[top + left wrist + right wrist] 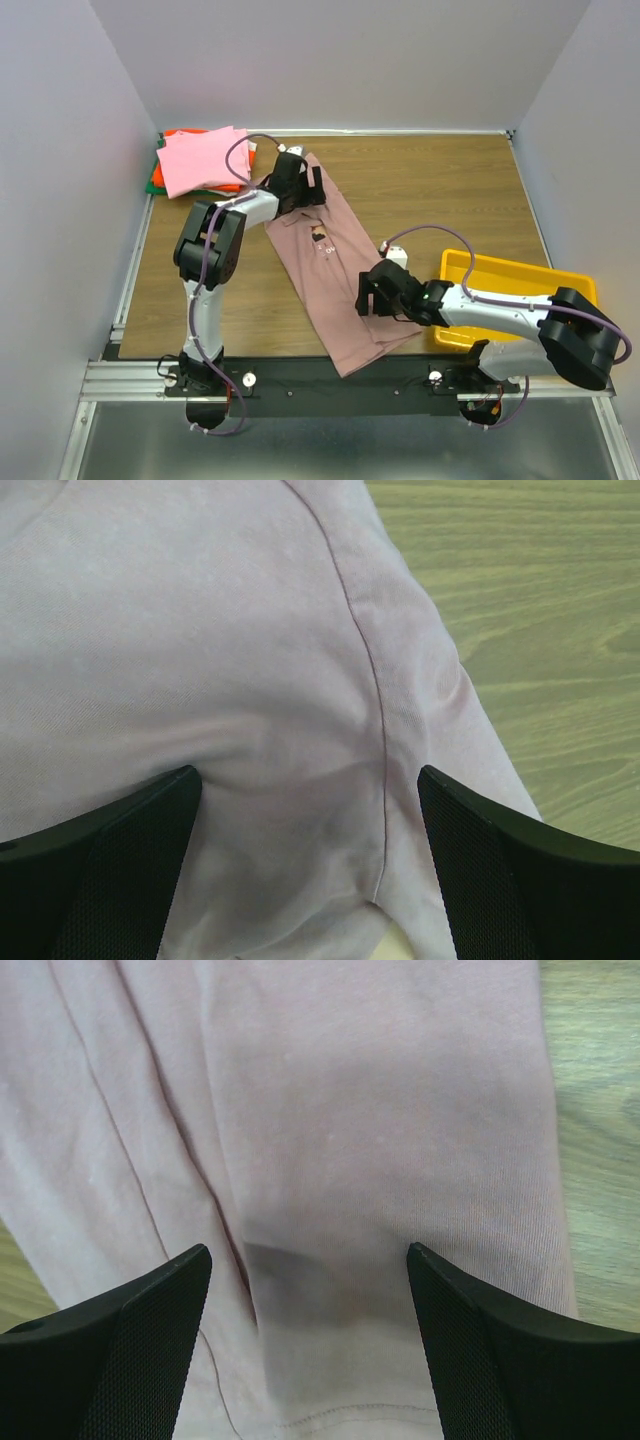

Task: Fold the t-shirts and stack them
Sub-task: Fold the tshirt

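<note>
Top external, mauve t-shirt (322, 285) spread out — yellow tray (482, 264) beside

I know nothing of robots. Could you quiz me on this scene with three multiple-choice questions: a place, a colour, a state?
1. Where is the pile of folded cloth t-shirts? A back-left corner B front-right corner C centre
2. What colour is the rectangular plastic tray? A blue B yellow C white
3. How stand the left claw and right claw? A both open B both shut C one shut
1A: it sits far left at the back. 2B: plainly yellow. 3A: each wrist view shows a wide gap above the dusty mauve-pink t-shirt.
</note>
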### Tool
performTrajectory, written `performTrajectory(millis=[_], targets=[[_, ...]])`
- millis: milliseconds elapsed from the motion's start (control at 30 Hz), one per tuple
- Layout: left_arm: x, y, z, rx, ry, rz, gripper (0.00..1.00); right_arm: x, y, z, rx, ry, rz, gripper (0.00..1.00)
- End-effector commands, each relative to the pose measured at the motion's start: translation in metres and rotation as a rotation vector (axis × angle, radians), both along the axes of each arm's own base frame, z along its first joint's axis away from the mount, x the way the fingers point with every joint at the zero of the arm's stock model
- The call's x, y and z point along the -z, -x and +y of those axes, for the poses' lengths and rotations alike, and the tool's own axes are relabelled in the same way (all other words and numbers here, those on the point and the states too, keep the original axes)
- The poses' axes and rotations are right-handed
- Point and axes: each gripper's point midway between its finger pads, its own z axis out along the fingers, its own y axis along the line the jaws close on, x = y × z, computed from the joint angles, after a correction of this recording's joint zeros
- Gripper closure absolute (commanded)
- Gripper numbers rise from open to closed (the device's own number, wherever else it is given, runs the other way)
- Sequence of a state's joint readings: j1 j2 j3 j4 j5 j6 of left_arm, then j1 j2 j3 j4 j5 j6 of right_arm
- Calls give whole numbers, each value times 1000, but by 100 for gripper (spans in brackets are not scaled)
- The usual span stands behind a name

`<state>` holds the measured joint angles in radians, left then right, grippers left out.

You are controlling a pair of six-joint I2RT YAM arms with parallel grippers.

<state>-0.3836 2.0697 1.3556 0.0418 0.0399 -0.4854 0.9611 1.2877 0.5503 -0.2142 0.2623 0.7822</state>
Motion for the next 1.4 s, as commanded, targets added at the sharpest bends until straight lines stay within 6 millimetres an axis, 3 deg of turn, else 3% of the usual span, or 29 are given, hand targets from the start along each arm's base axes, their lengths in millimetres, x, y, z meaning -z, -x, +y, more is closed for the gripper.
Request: performTrajectory(millis=[0,300,433,533,867,1033,1100,1133,1200,1233,1300,1333,1367], targets=[[31,6,-15,86,-13,104,3,33,45,-16,-7,30,207,14],[25,-20,-55,205,22,78,5,38,58,-9,-6,5,254,15],[20,-28,-60,244,12,63,5,42,64,-3,-19,-4,269,15],[13,-44,-68,278,1,45,5,43,66,3,-26,-3,276,14],[4,-90,-61,262,-22,-14,5,36,57,19,-33,-9,249,14],[-2,-99,-56,268,-23,-42,5,30,57,22,-49,-22,239,16],[-28,-101,-58,273,-17,-100,5,24,56,24,-66,-31,222,16],[-59,-102,-61,280,2,-160,5,16,53,25,-71,-39,200,16],[-93,-100,-69,297,22,-223,5,10,51,22,-83,-26,179,16],[-130,-96,-71,300,34,-282,5,3,48,22,-78,-36,158,16],[-162,-82,-83,318,35,-342,5,-2,46,14,-71,-17,134,16],[-177,-79,-79,305,29,-369,5,-5,45,12,-64,-14,126,17],[-202,-62,-81,296,8,-411,5,-14,43,10,-52,-29,100,16]])
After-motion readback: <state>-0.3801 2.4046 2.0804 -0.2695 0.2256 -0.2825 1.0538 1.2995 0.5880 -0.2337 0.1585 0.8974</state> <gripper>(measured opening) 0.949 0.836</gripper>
